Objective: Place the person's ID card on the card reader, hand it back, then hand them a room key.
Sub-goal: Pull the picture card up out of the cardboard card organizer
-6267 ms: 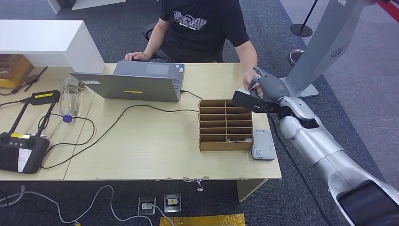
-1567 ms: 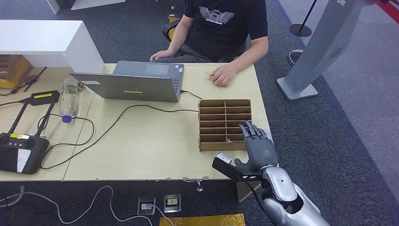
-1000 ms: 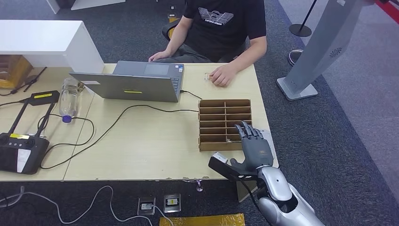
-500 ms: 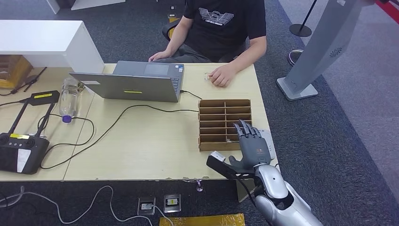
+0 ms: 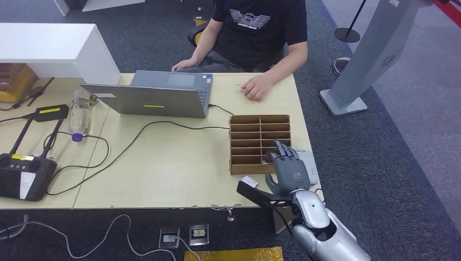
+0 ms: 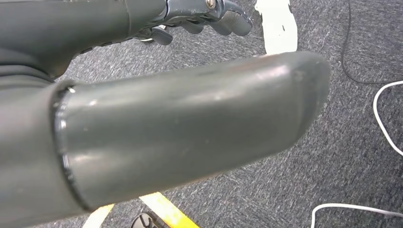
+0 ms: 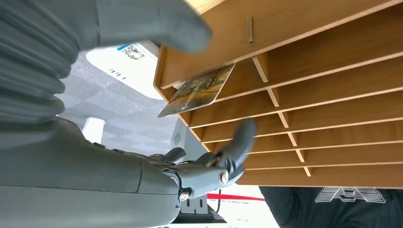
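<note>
My right hand point(image 5: 288, 171) hovers over the table's near right corner with its fingers apart, holding nothing. Its fingertips reach the nearest right slot of the wooden card rack point(image 5: 259, 126). In the right wrist view a picture-printed key card point(image 7: 197, 90) sticks out of that slot, just beyond my fingers point(image 7: 237, 142). The white card reader point(image 5: 310, 163) lies to the right of the rack, partly under my hand. Across the table, the person's hand point(image 5: 257, 87) rests beside a small card point(image 5: 240, 87). My left hand point(image 6: 142, 128) hangs over the carpet, holding nothing.
An open laptop point(image 5: 157, 95) sits at the far side, its cable point(image 5: 163, 126) running across the middle. A plastic bottle point(image 5: 80, 111) and a black controller point(image 5: 22, 175) lie at the left. A grey stand point(image 5: 369, 54) rises off the table's right.
My right hand, earlier at the person's hand by the far right edge, has come back to the near corner. It has since crept left over the reader toward the rack's nearest slot.
</note>
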Available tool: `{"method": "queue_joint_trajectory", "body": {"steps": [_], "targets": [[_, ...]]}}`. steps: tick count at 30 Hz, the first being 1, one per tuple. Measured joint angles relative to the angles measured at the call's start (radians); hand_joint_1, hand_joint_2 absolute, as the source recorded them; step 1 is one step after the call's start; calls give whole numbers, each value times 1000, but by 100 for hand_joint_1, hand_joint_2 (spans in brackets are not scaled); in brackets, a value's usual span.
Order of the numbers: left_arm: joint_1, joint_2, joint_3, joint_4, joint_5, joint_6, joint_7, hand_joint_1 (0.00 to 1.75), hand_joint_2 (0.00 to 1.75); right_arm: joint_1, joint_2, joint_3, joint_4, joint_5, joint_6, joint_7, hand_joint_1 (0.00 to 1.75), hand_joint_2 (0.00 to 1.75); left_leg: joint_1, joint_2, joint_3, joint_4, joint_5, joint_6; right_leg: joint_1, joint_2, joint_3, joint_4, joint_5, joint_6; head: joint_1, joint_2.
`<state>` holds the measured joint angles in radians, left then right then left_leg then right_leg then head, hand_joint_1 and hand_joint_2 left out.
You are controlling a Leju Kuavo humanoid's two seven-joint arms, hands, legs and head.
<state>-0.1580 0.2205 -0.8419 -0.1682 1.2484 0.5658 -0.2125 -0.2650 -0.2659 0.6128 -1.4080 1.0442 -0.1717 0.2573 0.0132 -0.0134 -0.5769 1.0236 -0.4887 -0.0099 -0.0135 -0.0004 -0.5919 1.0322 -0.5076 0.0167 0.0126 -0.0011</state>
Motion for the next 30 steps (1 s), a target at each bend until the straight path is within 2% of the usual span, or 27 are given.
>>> {"method": "queue_joint_trajectory", "body": {"steps": [21, 22, 23, 26, 27, 30], "targets": [[1, 13, 0, 0, -1, -2, 0, 0, 0, -15, -10, 10, 65, 90, 29, 35, 175, 175, 0, 0, 0, 0, 0, 0, 0, 0, 0, 0, 0, 0, 0, 0], [1, 14, 0, 0, -1, -1, 0, 0, 0, -15, -11, 9, 67, 92, 31, 34, 170, 175, 0, 0, 0, 0, 0, 0, 0, 0, 0, 0, 0, 0, 0, 0], [1, 14, 0, 0, -1, -1, 0, 0, 0, -15, -12, 8, 68, 93, 32, 33, 134, 175, 0, 0, 0, 0, 0, 0, 0, 0, 0, 0, 0, 0, 0, 0], [1, 14, 0, 0, -1, -1, 0, 0, 0, -15, -12, 3, 70, 93, 33, 26, 8, 175, 0, 0, 0, 0, 0, 0, 0, 0, 0, 0, 0, 0, 0, 0], [1, 15, 0, 0, -1, -1, 0, 0, 0, -15, -12, 1, 71, 93, 31, 22, 0, 175, 0, 0, 0, 0, 0, 0, 0, 0, 0, 0, 0, 0, 0, 0], [1, 15, 0, 0, 1, 0, 0, 0, 0, -15, -12, -6, 72, 90, 14, 4, 0, 175, 0, 0, 0, 0, 0, 0, 0, 0, 0, 0, 0, 0, 0, 0]]}}
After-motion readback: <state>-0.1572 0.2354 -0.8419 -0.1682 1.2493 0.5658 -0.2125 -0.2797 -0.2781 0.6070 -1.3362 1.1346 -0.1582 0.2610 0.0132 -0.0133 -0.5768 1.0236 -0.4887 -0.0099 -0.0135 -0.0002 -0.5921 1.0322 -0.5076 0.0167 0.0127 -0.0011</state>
